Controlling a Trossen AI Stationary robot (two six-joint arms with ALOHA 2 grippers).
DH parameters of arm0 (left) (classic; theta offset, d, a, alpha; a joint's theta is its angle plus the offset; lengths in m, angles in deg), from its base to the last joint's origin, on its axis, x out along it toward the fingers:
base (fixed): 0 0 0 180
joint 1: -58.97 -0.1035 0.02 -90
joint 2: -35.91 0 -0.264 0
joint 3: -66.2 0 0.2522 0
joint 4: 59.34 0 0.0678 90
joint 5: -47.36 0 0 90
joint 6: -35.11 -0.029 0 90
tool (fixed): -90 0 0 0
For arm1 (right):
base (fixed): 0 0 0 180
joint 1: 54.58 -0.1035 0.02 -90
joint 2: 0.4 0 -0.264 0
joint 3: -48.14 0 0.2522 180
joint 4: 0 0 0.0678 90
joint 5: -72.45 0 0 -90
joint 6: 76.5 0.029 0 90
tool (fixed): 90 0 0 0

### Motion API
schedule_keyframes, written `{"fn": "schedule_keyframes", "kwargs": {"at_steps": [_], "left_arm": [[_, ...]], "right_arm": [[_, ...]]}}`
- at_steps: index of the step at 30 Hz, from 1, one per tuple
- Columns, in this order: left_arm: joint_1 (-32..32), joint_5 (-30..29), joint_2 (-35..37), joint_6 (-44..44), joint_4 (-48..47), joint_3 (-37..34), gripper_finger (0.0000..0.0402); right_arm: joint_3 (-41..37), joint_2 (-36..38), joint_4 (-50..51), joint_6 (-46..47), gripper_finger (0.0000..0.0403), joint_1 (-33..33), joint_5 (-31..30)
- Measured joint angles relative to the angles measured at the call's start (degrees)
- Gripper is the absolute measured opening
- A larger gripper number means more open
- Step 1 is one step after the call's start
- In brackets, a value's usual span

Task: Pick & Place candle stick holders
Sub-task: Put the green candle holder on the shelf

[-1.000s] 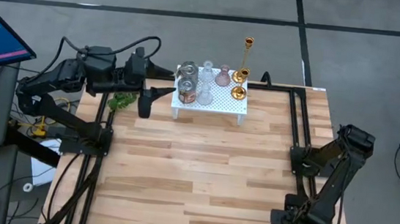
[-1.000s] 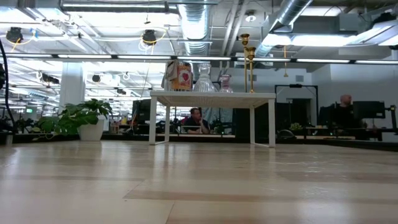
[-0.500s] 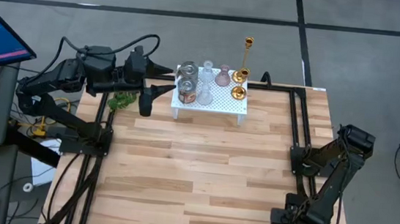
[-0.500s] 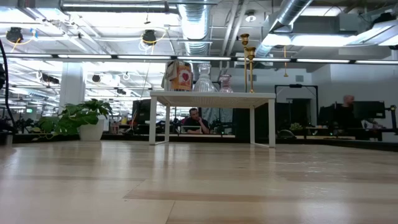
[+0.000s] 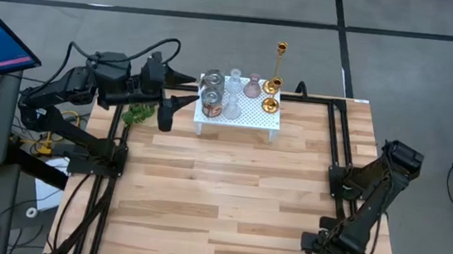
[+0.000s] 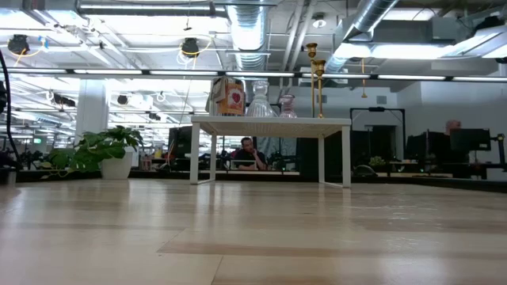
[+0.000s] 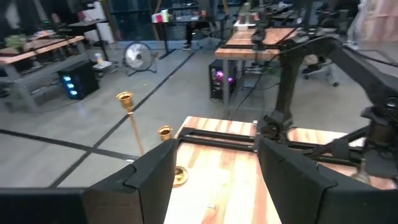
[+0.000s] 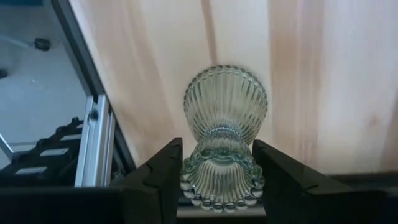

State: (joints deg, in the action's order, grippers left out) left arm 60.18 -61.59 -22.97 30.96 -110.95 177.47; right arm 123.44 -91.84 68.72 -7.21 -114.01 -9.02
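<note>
Two gold candle stick holders stand at the right end of a small white perforated table [image 5: 240, 116]: both thin-stemmed, each with a cup on top. They also show in the left wrist view. My left gripper [image 5: 182, 88] hovers open and empty just left of the white table; its fingers [image 7: 149, 180] frame the view. My right gripper [image 8: 217, 155], at the table's near right corner [image 5: 319, 248], is shut on a clear ribbed glass piece [image 8: 225, 112]. My right gripper pinches the ribbed glass piece between its two fingers [image 8: 163, 174], at its narrow waist and beaded rim [image 8: 221, 186]. The fingers point down toward the wooden table. The piece points away from the gripper with its round scalloped end [image 8: 225, 99] toward the table. Whether it rests there, I cannot tell.
The white table also carries two tin cans [image 5: 211, 92], two clear glass vases [image 5: 234, 93] and a pink one [image 5: 253, 85]. A small green plant [image 5: 137, 115] lies under the left arm. Black frame rails [image 5: 338, 138] run along the table's sides. The middle of the wooden table [image 5: 228, 194] is bare.
My right arm has shifted a little at the table's near right corner; its lower links now stand slightly further toward the left. The left arm and the things on the white table have kept still.
</note>
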Motion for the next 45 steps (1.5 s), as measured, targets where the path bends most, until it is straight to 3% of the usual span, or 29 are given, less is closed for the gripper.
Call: {"fn": "schedule_keyframes", "kwargs": {"at_steps": [6, 11, 18, 23, 30, 39, 45], "left_arm": [[0.0, -3.0, 0.0, 0.1, -1.7, 0.0, 0.0227], [0.0, -4.9, -0.4, 0.8, -8.6, -0.2, 0.0227], [0.0, -5.2, 1.9, 6.8, -12.8, -7.8, 0.0227], [0.0, -4.9, 5.3, 12.6, -13.0, -16.0, 0.0227], [0.0, -4.2, 9.6, 19.8, -12.7, -26.2, 0.0227], [0.0, -3.5, 11.1, 23.2, -11.5, -33.8, 0.0227], [0.0, -3.5, 11.1, 23.5, -11.3, -34.7, 0.0227]], "right_arm": [[0.1, 1.7, 0.3, -10.9, 0.0155, 9.0, -1.0], [0.1, 5.5, 2.6, -22.1, 0.0155, 19.9, -2.6], [4.0, 10.3, 8.1, -35.2, 0.0155, 37.0, -2.6], [14.0, 10.3, 15.3, -44.7, 0.0155, 47.7, -3.6], [33.0, 2.0, 25.3, -54.8, 0.0155, 58.7, -4.3], [58.3, -15.5, 34.4, -69.4, 0.0155, 65.4, -9.5], [69.1, -23.3, 35.1, -77.4, 0.0159, 69.1, -11.4]]}}
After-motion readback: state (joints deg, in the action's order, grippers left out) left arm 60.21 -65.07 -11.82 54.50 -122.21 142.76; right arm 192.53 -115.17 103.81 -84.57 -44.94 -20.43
